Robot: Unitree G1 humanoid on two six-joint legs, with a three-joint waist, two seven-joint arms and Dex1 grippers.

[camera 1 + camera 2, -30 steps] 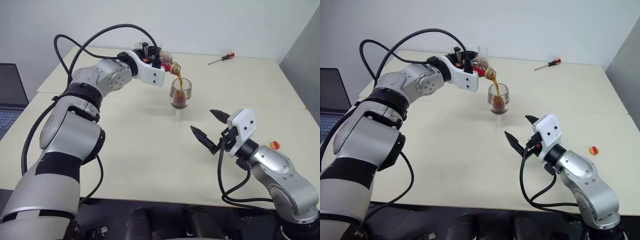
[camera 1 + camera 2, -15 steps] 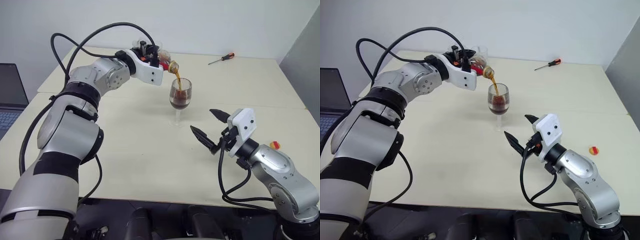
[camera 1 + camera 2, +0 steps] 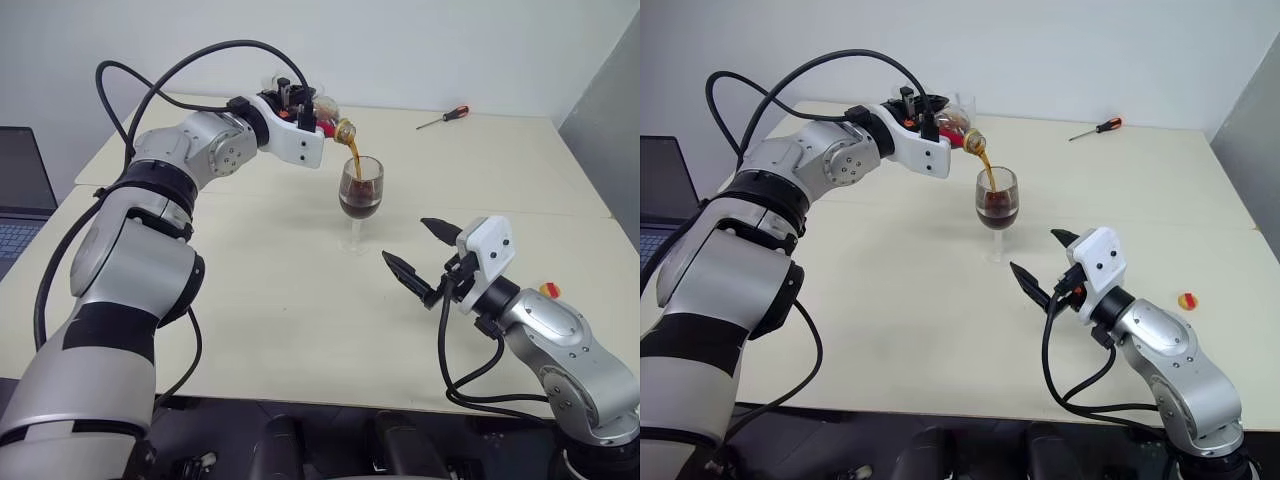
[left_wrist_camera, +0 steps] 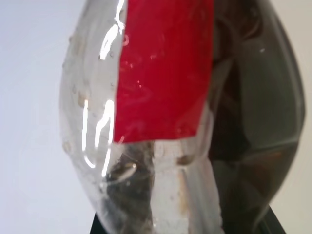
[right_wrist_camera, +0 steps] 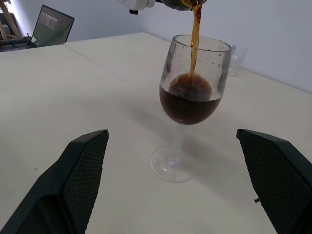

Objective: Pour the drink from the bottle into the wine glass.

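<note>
Left end effector [image 3: 318, 122] clamped on tilted bottle [image 3: 335, 126], drink [image 5: 190, 100] streaming into wine glass [image 3: 360, 190] below it. Right end effector [image 3: 420, 250] wide open, empty. Risk: overfilling, or wobble sends stream past rim.

No legible text, not even on the bottle's [image 4: 180, 122] red label.

A red-handled screwdriver [image 3: 443, 117] is lying at the far side of the cream table [image 3: 250, 300]; a small red-and-yellow object [image 3: 548, 290] is sitting near the right edge; a laptop [image 3: 15, 190] is standing open beyond the left edge; a clear tumbler [image 5: 235, 58] is standing at the back.
</note>
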